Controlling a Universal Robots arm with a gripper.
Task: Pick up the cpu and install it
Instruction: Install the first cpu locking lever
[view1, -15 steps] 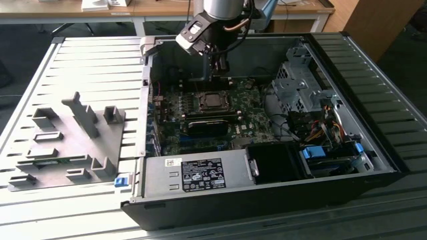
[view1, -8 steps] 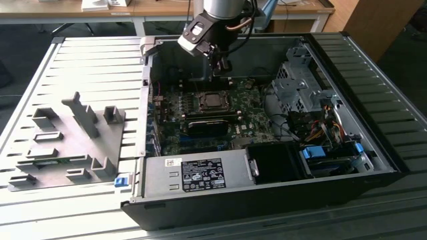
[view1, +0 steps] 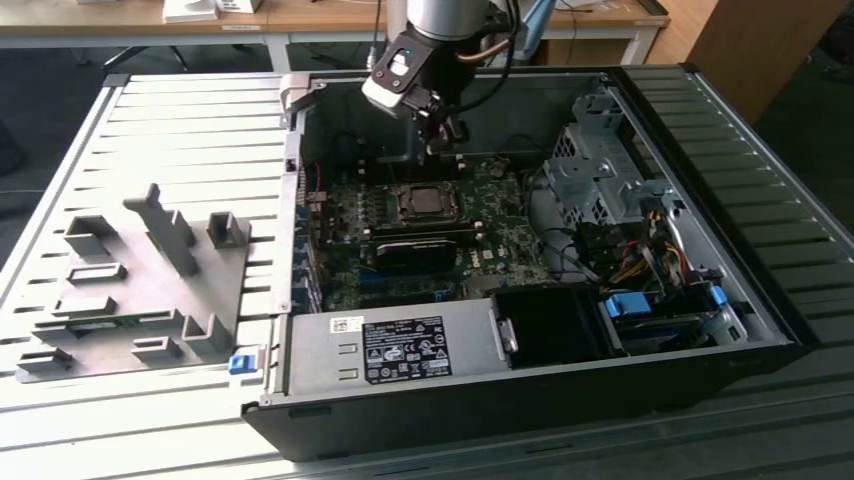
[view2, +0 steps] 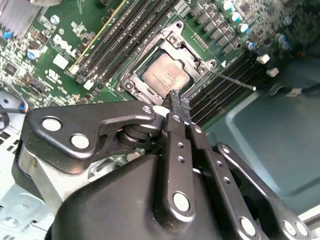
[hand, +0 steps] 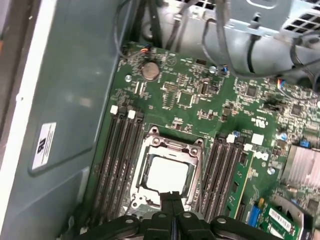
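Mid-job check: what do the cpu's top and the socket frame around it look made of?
The cpu: its top looks like metal, a matt silvery-grey plate that catches the light in both wrist views. The socket frame around it: probably stamped metal, duller grey, with thin edges and screw heads at its corners.

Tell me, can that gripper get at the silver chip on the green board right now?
Probably yes: the gripper hangs just above the cpu, which lies uncovered in its socket, with nothing between them. Its fingers are shut together, so they would have to open.
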